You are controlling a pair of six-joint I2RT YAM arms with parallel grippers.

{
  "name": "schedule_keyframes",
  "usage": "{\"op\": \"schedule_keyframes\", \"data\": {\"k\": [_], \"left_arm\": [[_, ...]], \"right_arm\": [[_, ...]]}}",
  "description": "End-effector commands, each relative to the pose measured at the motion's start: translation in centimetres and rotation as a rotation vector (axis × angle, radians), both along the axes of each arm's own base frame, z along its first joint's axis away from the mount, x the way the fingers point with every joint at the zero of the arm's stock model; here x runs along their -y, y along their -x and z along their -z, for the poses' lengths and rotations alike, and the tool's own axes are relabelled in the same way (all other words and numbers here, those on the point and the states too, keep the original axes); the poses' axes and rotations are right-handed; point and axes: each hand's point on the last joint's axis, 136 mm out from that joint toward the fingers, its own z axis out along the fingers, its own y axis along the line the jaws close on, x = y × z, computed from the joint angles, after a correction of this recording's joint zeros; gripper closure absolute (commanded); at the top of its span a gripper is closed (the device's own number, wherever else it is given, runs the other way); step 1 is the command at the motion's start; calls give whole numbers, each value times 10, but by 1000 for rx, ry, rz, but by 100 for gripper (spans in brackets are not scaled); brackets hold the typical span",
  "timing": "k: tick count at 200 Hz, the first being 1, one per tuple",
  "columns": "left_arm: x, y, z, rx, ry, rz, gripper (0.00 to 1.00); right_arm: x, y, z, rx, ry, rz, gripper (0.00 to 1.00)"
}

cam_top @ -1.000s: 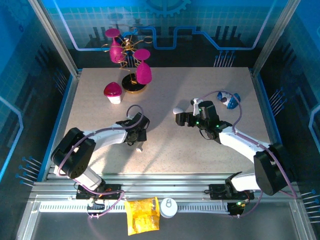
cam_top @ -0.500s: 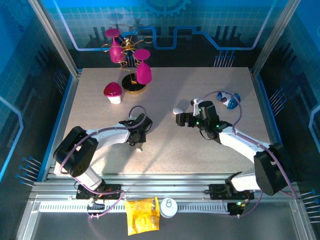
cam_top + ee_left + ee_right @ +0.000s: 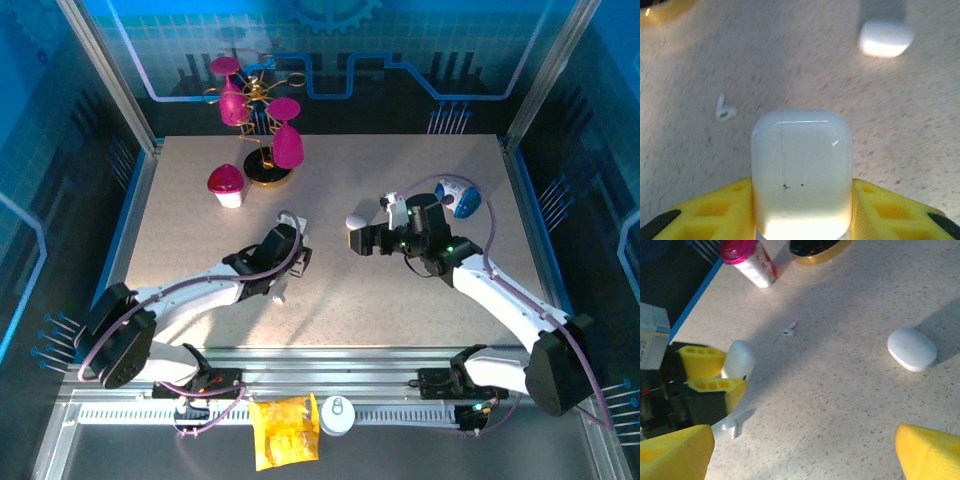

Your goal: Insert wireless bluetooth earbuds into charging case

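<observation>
1. Left tool is clenching a smooth, rounded white case.
2. Right tool is hanging released — jaws wide.
3. A tiny glossy earbud is lying on the speckled desk — near that case.

In the left wrist view the glossy white rounded-square plastic case runs off the bottom edge, its lower end unseen, and the yellow plastic fingers of the left gripper flanking it are cut there too. Beyond it the tiny white stemmed earbud and the white pebble-shaped case are blurred, their details unreadable. In the right wrist view the yellow fingertips of the right gripper are clipped by the bottom corners, while the pink-capped white bottle and the gold-rimmed black dish are cropped by the top edge.
</observation>
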Motion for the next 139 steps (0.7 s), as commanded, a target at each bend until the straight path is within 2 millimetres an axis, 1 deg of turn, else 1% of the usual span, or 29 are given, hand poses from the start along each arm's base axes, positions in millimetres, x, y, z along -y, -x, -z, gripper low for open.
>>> {"op": "schedule_keyframes", "data": {"k": [1, 13, 29, 36, 46, 58, 86, 95, 110, 139], "left_arm": [[40, 0, -45, 244, 42, 276, 56], [54, 10, -56, 308, 60, 388, 56], [72, 28, -66, 376, 87, 552, 57], [75, 32, -71, 402, 103, 582, 57], [80, 38, -77, 432, 126, 626, 61], [85, 46, -80, 451, 137, 677, 64], [90, 54, -83, 468, 143, 722, 64], [91, 55, -85, 479, 154, 723, 64], [91, 55, -88, 487, 156, 720, 64], [93, 59, -87, 491, 147, 744, 64]], "right_arm": [[-3, 23, -20, -52, -14, -89, 7], [-8, 30, -28, -61, -45, -120, 8], [-15, 37, -37, -81, -91, -160, 11], [-17, 39, -38, -91, -107, -174, 12], [-21, 41, -40, -99, -127, -194, 13], [-24, 42, -40, -113, -145, -202, 18], [-34, 47, -39, -149, -177, -252, 27], [-36, 47, -36, -162, -180, -265, 29], [-39, 46, -30, -186, -178, -272, 35], [-45, 47, -24, -218, -181, -285, 45]]}}
